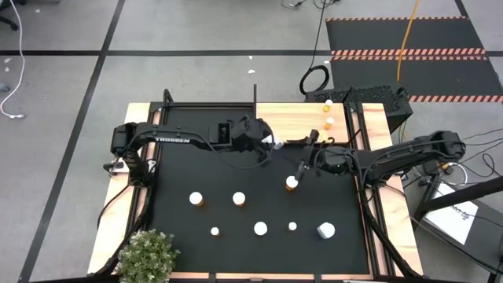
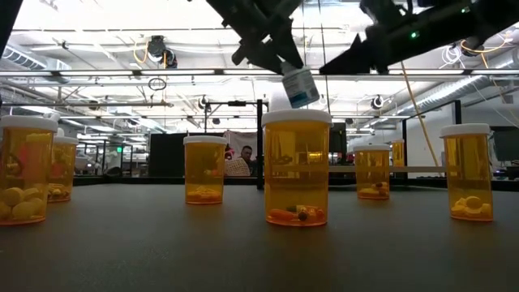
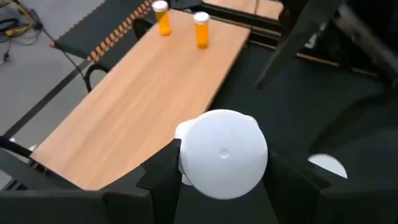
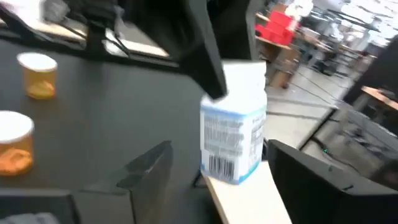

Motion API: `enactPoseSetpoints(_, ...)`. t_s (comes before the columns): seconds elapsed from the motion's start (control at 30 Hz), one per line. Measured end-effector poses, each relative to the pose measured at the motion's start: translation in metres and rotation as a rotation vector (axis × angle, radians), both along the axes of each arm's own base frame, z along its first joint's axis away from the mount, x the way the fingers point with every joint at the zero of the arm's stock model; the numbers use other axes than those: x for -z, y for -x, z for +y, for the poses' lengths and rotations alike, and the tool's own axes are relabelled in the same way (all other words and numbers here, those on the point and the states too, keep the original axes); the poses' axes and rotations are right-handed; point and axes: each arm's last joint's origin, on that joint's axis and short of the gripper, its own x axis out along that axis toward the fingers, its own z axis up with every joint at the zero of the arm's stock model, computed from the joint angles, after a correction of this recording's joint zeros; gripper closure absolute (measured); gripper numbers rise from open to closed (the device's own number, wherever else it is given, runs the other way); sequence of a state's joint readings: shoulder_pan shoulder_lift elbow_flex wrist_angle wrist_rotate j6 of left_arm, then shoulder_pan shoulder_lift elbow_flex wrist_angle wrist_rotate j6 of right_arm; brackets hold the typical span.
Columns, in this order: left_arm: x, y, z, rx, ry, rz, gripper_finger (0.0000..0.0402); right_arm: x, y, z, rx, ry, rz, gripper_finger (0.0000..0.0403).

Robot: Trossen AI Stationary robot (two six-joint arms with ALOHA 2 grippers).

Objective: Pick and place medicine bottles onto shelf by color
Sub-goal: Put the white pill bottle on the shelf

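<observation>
- The left pincer [image 1: 271,143] hangs above the near edge of the shelf [image 1: 295,119] and holds a white bottle [image 1: 277,144] by its body, fingers closed against its sides. In the left wrist view its round white cap [image 3: 222,153] sits between the two dark fingers.
- In the low view that white bottle, with a blue-edged label, hangs tilted in the air above the bench.
- The right pincer [image 1: 305,163] is over the black mat [image 1: 181,165], just beside an orange bottle [image 1: 291,183] that stands on the mat. Its fingers are apart and have nothing between them.
- The shelf is the light-wood board at the far side of the bench, right of the middle. Two orange bottles [image 1: 328,114] stand near its far right corner, close to each other.
- More bottles stand apart on the mat: two orange ones [image 1: 196,200] on the left, and several white-capped ones [image 1: 260,229] in the near row.
- A small green plant [image 1: 148,256] stands at the near left corner of the bench.
</observation>
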State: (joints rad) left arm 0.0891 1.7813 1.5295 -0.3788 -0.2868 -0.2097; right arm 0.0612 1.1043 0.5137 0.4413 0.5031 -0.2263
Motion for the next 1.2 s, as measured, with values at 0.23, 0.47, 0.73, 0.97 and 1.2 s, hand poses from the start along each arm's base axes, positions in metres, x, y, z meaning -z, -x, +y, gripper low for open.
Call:
enactPoseSetpoints(0.23,-0.002,-0.002,-0.001,-0.049,0.046,-0.056,0.0204,0.010,-0.011,-0.002,0.090,0.050,0.007,0.0114)
enactPoseSetpoints(0.47,-0.005,-0.004,-0.010,-0.051,0.085,-0.101,0.0204,0.016,-0.020,-0.002,0.092,0.067,-0.016,0.0135)
enactPoseSetpoints(0.73,-0.005,-0.005,-0.021,-0.022,0.106,-0.109,0.0204,0.016,-0.021,-0.002,0.109,0.065,-0.033,0.0193)
enactPoseSetpoints(0.97,-0.005,-0.005,-0.028,-0.007,0.101,-0.103,0.0203,0.016,-0.021,-0.002,0.108,0.065,-0.030,0.0228)
enactPoseSetpoints(1.2,-0.006,-0.006,-0.034,0.063,0.083,-0.101,0.0177,0.017,-0.021,-0.002,0.107,0.064,-0.022,0.0225)
